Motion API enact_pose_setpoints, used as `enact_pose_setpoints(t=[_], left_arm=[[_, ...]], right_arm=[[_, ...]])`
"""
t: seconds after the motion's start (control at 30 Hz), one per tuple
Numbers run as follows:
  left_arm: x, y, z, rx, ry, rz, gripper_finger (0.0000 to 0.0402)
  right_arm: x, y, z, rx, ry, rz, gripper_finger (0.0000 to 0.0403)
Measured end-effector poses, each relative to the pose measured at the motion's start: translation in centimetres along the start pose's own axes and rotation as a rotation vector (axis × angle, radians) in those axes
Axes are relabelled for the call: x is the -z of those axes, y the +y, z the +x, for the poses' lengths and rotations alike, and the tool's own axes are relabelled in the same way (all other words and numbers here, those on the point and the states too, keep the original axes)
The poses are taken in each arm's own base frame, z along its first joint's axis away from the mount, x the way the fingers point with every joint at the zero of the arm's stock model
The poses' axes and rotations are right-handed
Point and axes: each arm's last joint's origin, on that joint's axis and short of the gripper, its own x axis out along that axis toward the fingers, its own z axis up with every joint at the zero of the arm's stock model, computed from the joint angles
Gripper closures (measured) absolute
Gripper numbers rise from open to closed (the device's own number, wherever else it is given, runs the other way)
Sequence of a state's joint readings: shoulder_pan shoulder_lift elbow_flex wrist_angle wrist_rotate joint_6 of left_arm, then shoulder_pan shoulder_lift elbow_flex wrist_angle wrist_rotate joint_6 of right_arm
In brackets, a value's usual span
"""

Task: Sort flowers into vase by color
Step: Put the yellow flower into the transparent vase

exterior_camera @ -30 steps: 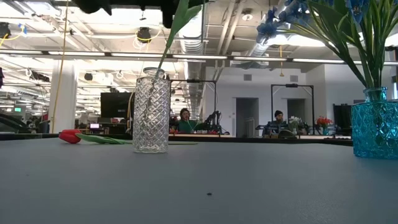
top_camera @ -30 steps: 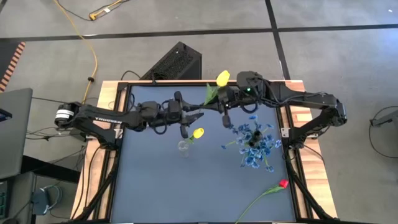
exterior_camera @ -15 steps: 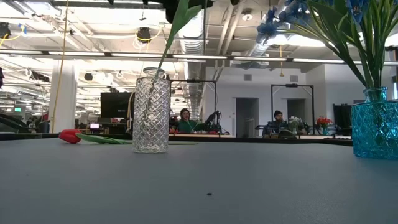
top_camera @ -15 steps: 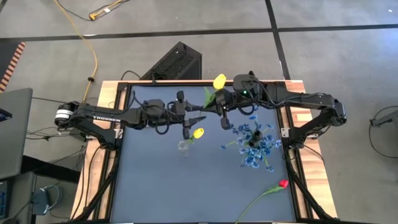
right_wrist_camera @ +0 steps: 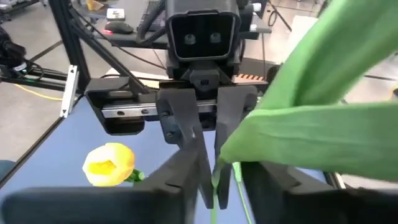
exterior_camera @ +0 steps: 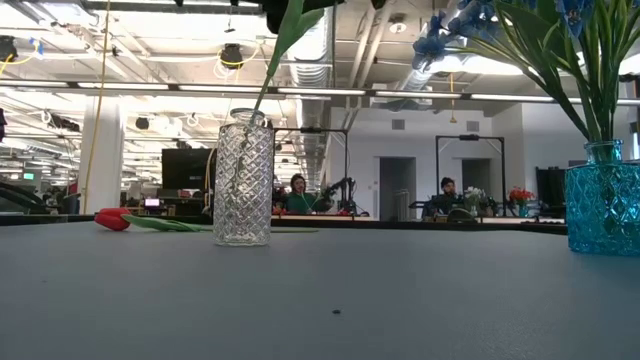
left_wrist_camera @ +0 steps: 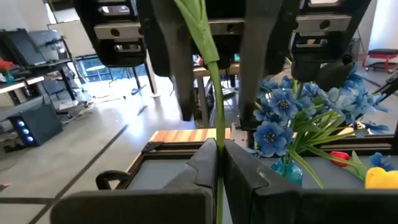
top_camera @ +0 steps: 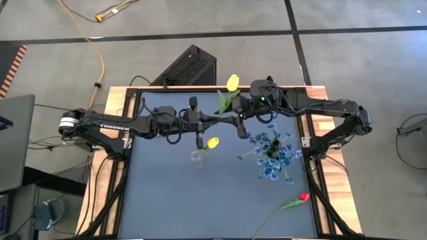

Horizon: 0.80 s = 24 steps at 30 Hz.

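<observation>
A yellow tulip (top_camera: 232, 83) on a long green stem hangs above the table's far middle. My left gripper (top_camera: 223, 120) is shut on its stem. My right gripper (top_camera: 239, 123) faces it from the right, open, with its fingers (left_wrist_camera: 264, 62) on either side of the same stem. A second yellow tulip (top_camera: 212, 142) stands in a clear cut-glass vase (exterior_camera: 243, 180). Blue blossoms (top_camera: 273, 150) fill a blue vase (exterior_camera: 603, 200). A red tulip (top_camera: 303, 197) lies flat on the table at the near right. My left gripper pinches the tulip's green stem (left_wrist_camera: 217, 134) between its two fingers, well below the flower head. The fingers come level from the table's left and lie across the stem. The tulip is lifted clear of the table, and its head leans toward the far edge.
The clear vase stands just near of the two grippers, and the blue vase to its right. The table's near left is bare dark mat (top_camera: 173, 207). Wooden rails and black frame bars (top_camera: 308, 143) run along the table's sides. People sit in the room beyond the table.
My left gripper has shut on the stem. My right gripper has opened around the same stem. The tulip's head has shifted a little toward the table's left.
</observation>
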State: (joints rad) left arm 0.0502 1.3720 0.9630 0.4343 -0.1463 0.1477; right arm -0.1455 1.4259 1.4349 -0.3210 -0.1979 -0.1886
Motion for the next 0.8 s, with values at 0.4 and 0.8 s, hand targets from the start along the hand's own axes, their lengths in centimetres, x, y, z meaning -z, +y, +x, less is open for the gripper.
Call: enact_pose_setpoints(t=[0.4,0.8], left_arm=[[-5.5,1.4,-7.0,-0.089,-0.057,-0.002,0.0401],[-0.4,-3.4,-11.2,0.102,-0.150,-0.174,0.0401]], right_arm=[[0.2,-0.5,-5.8,0.065,0.195,0.085,0.0146],[0.7,1.1,-6.5,0.000,0.282,0.079,0.0148]])
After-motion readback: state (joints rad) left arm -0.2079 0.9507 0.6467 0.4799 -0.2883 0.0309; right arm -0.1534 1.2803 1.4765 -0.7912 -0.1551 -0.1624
